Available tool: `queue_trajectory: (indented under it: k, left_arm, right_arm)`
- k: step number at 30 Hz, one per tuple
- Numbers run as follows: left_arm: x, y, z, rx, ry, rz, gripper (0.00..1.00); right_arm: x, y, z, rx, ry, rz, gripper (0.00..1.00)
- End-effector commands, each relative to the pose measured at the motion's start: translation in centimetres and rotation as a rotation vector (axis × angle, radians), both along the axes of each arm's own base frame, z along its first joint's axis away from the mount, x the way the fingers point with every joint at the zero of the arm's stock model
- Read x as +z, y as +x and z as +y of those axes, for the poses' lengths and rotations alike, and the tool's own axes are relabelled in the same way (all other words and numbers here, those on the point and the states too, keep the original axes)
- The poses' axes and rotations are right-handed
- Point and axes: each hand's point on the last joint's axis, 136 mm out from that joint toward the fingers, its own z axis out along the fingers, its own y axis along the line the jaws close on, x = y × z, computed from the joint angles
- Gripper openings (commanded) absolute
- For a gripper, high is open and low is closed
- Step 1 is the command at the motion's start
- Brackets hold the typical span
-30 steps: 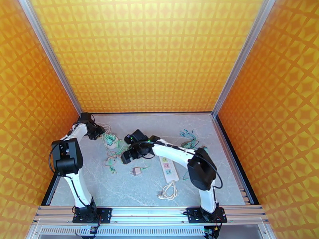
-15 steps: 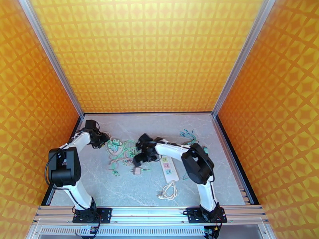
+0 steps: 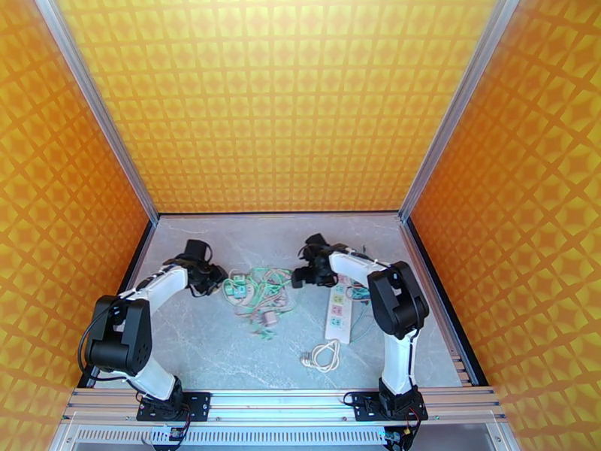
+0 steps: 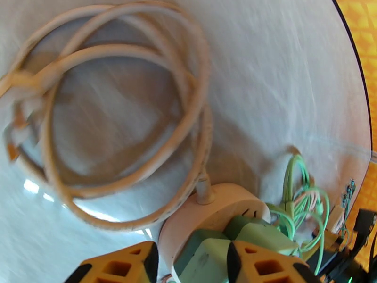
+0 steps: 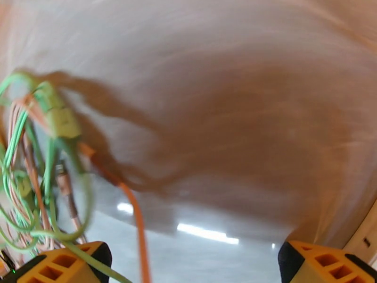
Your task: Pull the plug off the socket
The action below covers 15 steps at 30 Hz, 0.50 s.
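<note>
The socket (image 3: 339, 310), a long white power strip with green and pink marks, lies right of centre, with its white cord coiled (image 3: 324, 357) near the front. My left gripper (image 3: 218, 279) is shut on a green plug (image 4: 202, 258). That plug sits in a round white adapter (image 4: 212, 215) with a looped white cable (image 4: 118, 114). A small beige plug (image 3: 267, 319) lies loose on the table left of the strip. My right gripper (image 3: 299, 278) stands open near the strip's far end. Its fingers (image 5: 61, 265) are wide apart, and loose green and orange wires (image 5: 56, 152) hang at the left.
A tangle of thin green and pink wires (image 3: 259, 283) spreads between the two grippers. More green wires (image 3: 359, 291) lie right of the strip. Metal frame posts and orange patterned walls close in the grey table (image 3: 210, 347) on three sides.
Both grippers have moved right. The left one dragged the green plug, its adapter and the wire tangle toward the middle. The right one swung to the strip's far end, and the strip shifted right.
</note>
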Motion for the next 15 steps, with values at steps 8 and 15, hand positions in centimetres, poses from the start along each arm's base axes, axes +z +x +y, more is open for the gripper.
queue_trajectory:
  k: [8, 15]
  left_arm:
    - [2.8, 1.3, 0.2, -0.045, 0.079, -0.020, 0.49]
    - [4.7, 2.2, 2.7, -0.065, 0.142, -0.056, 0.51]
  right_arm:
    - [3.9, -2.9, 2.5, 0.037, 0.136, -0.022, 0.98]
    - [7.4, -6.3, 6.8, 0.150, 0.204, -0.064, 0.98]
